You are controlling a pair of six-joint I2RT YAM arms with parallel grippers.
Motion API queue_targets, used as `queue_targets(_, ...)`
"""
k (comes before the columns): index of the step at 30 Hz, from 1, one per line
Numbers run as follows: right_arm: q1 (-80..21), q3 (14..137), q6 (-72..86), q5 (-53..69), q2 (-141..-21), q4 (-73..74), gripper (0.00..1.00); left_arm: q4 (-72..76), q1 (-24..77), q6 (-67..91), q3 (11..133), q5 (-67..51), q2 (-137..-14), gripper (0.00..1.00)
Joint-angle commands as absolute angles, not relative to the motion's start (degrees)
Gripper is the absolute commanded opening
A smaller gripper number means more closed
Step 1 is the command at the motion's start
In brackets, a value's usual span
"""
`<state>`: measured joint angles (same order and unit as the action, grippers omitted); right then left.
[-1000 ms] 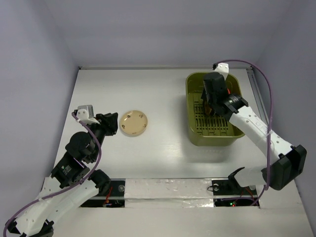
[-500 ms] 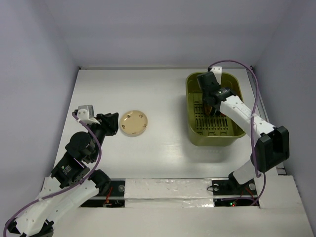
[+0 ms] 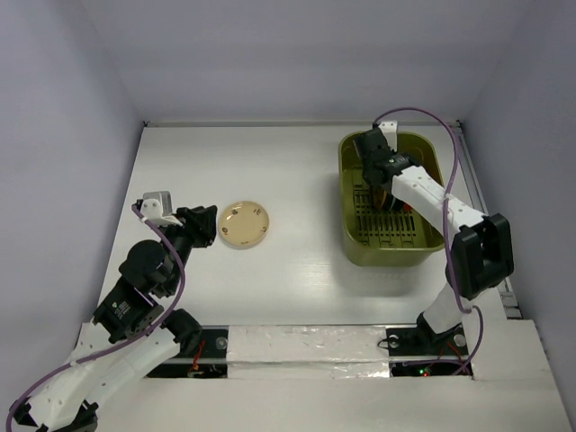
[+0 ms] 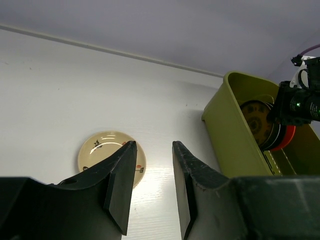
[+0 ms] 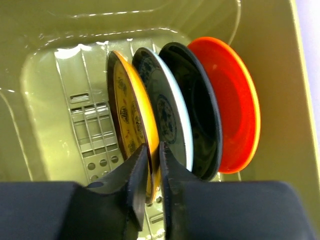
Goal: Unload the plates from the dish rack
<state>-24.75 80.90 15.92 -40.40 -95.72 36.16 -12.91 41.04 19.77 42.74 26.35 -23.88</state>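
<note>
The olive-green dish rack (image 3: 391,255) stands at the right; it also shows in the left wrist view (image 4: 232,135) and the right wrist view (image 5: 50,100). Several plates stand on edge in it: a yellow patterned plate (image 5: 127,115), a pale blue-green plate (image 5: 167,117), a dark plate (image 5: 200,120) and an orange-red plate (image 5: 235,110). My right gripper (image 5: 153,150) reaches down into the rack (image 3: 378,184), its jaws closed on the yellow plate's rim. A cream-tan plate (image 3: 244,223) lies flat on the table, also in the left wrist view (image 4: 100,150). My left gripper (image 4: 154,147) is open and empty just left of it (image 3: 205,225).
The white table (image 3: 297,180) is walled at the back and both sides. A taped strip (image 3: 306,342) runs along the near edge between the arm bases. The right arm (image 3: 450,211) arches over the rack's right side.
The right arm has folded in and swung its wrist toward the back left of the rack, settling over the standing plates. The left arm and the cream-tan plate have not moved.
</note>
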Motion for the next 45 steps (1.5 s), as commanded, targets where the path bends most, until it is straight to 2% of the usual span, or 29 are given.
queue_targets(1,-24.4,85.2,14.4,-44.1,-95.4,37.3,0.17,-9.6,40.8,18.6,42.3,25.7,-24.2,0.32)
queue_targets(9,-25.0,86.9,10.4,-46.3,-91.4,37.8,0.06,-9.3,39.6,18.7,42.1,24.1,-24.2,0.32)
queue_targets(21,-28.1,92.6,10.6,-45.6,-79.3,41.5,0.02,-9.4,39.0,18.8,42.2,24.0,-24.5,0.32)
queue_targets(26,-33.8,94.1,12.6,-39.5,-73.5,39.5,0.01,-9.2,38.5,18.8,42.2,24.1,-24.2,0.32)
queue_targets(30,-40.2,91.4,17.9,-29.8,-73.8,32.5,0.01,-9.0,38.0,18.9,42.0,24.2,-24.1,0.32)
queue_targets(32,-41.8,89.4,20.5,-22.2,-76.4,25.6,0.01,-8.8,38.0,18.9,42.0,24.4,-24.2,0.36)
queue_targets(34,-44.2,88.8,23.6,-16.2,-79.5,20.9,0.01,-8.8,38.0,18.9,41.9,24.4,-24.3,0.44)
queue_targets(39,-47.8,89.3,28.5,-10.6,-89.9,12.8,0.01,-8.6,38.0,19.1,41.8,24.6,-24.4,0.58)
queue_targets(45,-48.6,89.0,35.2,-5.7,-98.9,5.0,0.01,-8.7,37.4,19.0,41.8,24.8,-24.6,0.68)
